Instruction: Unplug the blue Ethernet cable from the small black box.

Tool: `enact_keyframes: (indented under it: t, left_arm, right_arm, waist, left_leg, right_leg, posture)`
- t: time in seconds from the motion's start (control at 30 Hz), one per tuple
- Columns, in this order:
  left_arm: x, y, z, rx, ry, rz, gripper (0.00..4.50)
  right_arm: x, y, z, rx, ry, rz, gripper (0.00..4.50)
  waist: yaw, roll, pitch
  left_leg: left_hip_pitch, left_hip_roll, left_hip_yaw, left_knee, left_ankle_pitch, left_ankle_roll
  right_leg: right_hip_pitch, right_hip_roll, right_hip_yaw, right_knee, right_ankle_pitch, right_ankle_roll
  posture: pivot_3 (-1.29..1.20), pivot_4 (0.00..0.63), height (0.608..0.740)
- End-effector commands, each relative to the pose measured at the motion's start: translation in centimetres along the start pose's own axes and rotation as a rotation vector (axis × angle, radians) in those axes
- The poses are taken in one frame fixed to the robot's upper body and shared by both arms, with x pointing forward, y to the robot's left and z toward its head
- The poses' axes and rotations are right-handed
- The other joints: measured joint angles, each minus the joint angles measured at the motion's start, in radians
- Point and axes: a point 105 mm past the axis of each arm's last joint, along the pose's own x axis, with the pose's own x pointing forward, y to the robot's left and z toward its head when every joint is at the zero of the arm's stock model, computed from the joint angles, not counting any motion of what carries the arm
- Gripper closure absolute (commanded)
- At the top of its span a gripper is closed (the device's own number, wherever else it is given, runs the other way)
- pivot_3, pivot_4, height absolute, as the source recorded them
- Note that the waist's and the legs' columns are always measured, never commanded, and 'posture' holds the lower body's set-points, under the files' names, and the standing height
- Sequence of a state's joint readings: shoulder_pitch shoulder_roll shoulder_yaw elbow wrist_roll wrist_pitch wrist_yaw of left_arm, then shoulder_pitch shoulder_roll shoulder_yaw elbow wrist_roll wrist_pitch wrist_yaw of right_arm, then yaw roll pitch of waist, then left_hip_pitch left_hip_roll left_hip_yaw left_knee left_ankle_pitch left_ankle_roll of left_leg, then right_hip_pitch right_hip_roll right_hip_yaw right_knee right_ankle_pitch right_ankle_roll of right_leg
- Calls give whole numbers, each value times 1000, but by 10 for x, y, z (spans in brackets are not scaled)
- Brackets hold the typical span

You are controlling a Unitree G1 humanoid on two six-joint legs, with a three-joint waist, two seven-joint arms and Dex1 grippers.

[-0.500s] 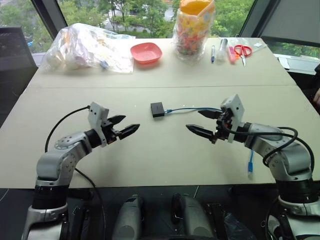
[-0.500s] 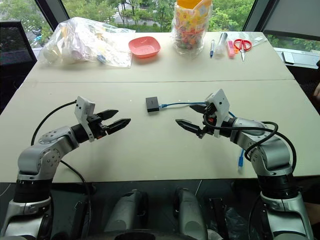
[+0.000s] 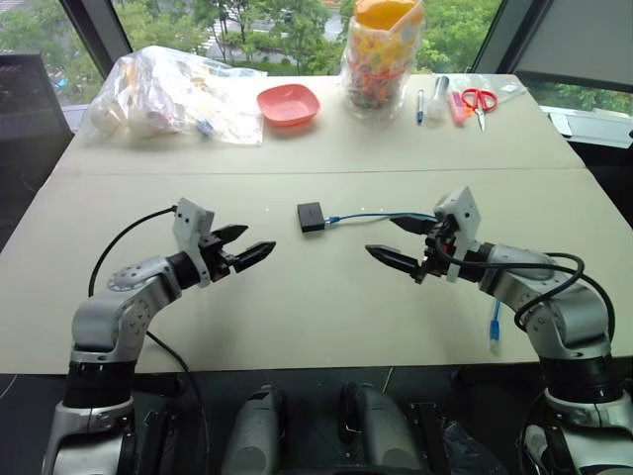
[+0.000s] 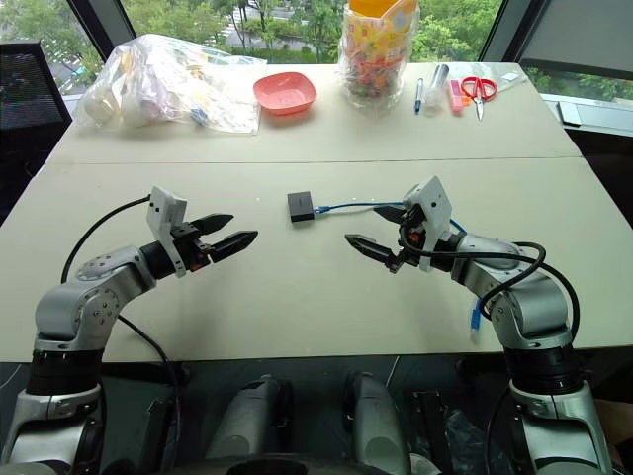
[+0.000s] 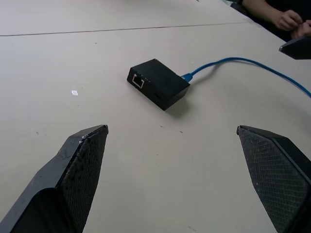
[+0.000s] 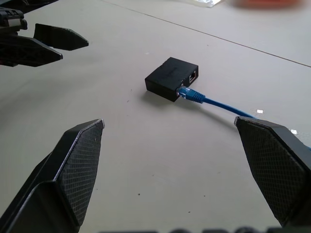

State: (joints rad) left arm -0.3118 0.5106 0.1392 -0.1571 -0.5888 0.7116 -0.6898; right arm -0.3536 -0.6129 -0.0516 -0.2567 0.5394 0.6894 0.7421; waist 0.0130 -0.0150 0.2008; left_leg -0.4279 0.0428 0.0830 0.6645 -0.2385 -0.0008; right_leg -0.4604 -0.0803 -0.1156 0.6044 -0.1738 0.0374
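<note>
A small matte black, flat plastic box (image 3: 312, 217) lies flat near the table's middle, an empty port showing on one side. A thin bright blue Ethernet cable (image 3: 374, 216) is plugged into its 3 o'clock side and trails off toward 3 o'clock.

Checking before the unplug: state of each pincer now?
Left pincer: open, holding nothing.
Right pincer: open, holding nothing.
</note>
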Motion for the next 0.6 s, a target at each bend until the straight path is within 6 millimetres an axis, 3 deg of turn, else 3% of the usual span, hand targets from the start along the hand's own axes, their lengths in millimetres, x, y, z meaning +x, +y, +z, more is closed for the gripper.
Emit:
enact_keyframes:
  t: [0.03, 0.4, 0.6]
  left_arm:
    - [1, 1, 12, 53, -32, 3, 58]
    - [-2, 16, 21, 106, -14, -5, 58]
    - [-8, 20, 34, 168, 72, -127, 58]
  right_arm:
    - [1, 2, 8, -32, -36, 4, 0]
    - [9, -5, 7, -47, -27, 11, 0]
    - [44, -28, -3, -226, 54, 9, 0]
  waist:
    - [0, 0, 0]
    - [0, 0, 0]
    - [-5, 0, 0]
  left_leg:
    - [0, 0, 0, 0, 0, 0]
    - [0, 0, 0, 0, 0, 0]
    - [0, 0, 1, 1, 0, 0]
  right_leg:
    - [0, 0, 0, 0, 0, 0]
    - [0, 0, 0, 0, 0, 0]
    - [0, 1, -1, 0, 1, -1]
  posture:
    - [0, 150, 740]
    - [0, 150, 740]
    - [0, 150, 740]
